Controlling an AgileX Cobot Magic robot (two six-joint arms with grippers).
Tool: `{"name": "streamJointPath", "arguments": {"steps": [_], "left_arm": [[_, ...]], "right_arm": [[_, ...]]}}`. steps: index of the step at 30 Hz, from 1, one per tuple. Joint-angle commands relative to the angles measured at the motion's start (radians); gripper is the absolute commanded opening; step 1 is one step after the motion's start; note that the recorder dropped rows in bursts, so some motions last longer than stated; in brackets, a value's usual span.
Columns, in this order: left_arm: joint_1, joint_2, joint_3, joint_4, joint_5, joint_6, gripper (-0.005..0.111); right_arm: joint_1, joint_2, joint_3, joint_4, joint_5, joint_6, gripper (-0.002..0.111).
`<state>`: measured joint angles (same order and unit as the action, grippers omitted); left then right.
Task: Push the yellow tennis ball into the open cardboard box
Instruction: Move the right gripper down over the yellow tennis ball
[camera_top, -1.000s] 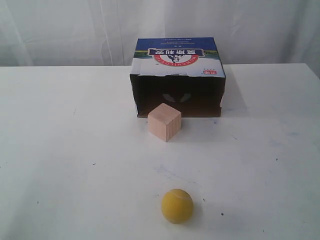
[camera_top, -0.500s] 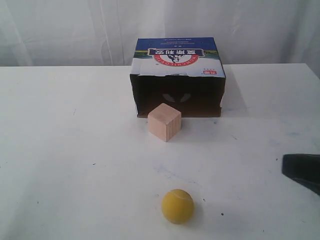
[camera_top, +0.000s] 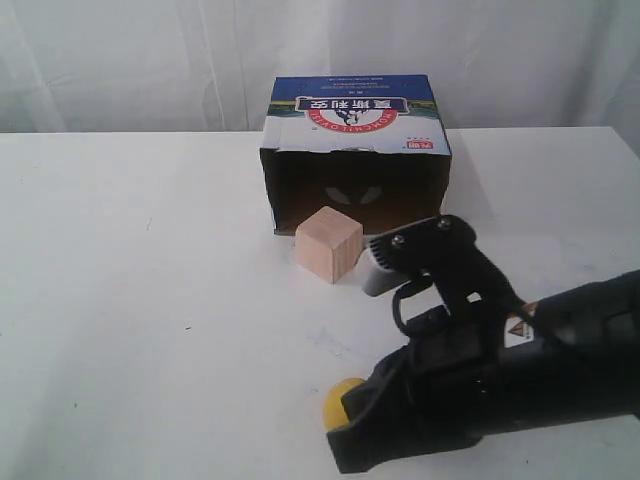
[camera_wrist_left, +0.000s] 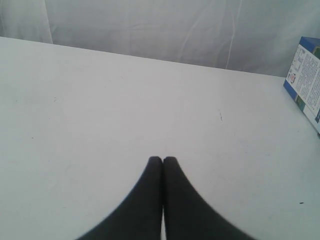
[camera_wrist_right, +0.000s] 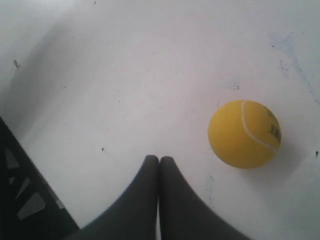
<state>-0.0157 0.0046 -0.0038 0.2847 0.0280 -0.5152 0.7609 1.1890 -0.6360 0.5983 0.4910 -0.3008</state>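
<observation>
One yellow tennis ball, one wooden cube and one open cardboard box sit on the white table. The box's blue panel carries upside-down Chinese characters in a red ring. The ball's dark lettering is too cut off to read. The ball lies well apart from the box, with the cube between them. Both the right gripper and the left gripper have their fingertips pressed together, empty. Since half a second ago the right arm has swung across, hiding most of the ball in the exterior view. Nothing else has moved.
</observation>
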Motion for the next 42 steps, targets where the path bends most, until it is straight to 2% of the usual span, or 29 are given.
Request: {"name": "streamJointPath", "arguments": {"steps": [1, 13, 24, 27, 32, 42], "left_arm": [[0.003, -0.003, 0.004, 0.000, -0.006, -0.002, 0.000], [0.003, -0.003, 0.004, 0.000, -0.006, -0.002, 0.000], [0.003, -0.003, 0.004, 0.000, -0.006, -0.002, 0.000], [0.003, -0.003, 0.004, 0.000, -0.006, -0.002, 0.000], [0.003, -0.003, 0.004, 0.000, -0.006, -0.002, 0.000], [0.003, -0.003, 0.004, 0.000, -0.006, -0.002, 0.000]], "right_arm": [[0.034, 0.098, -0.006, -0.002, -0.115, -0.014, 0.000], [0.038, 0.257, -0.006, -0.053, -0.287, -0.014, 0.000], [0.036, 0.324, -0.006, -0.056, -0.279, -0.009, 0.000], [0.034, 0.317, -0.006, -0.112, -0.272, 0.025, 0.000], [0.007, 0.289, -0.006, -0.202, -0.260, 0.104, 0.000], [-0.108, 0.224, -0.006, -0.298, -0.244, 0.104, 0.000]]}}
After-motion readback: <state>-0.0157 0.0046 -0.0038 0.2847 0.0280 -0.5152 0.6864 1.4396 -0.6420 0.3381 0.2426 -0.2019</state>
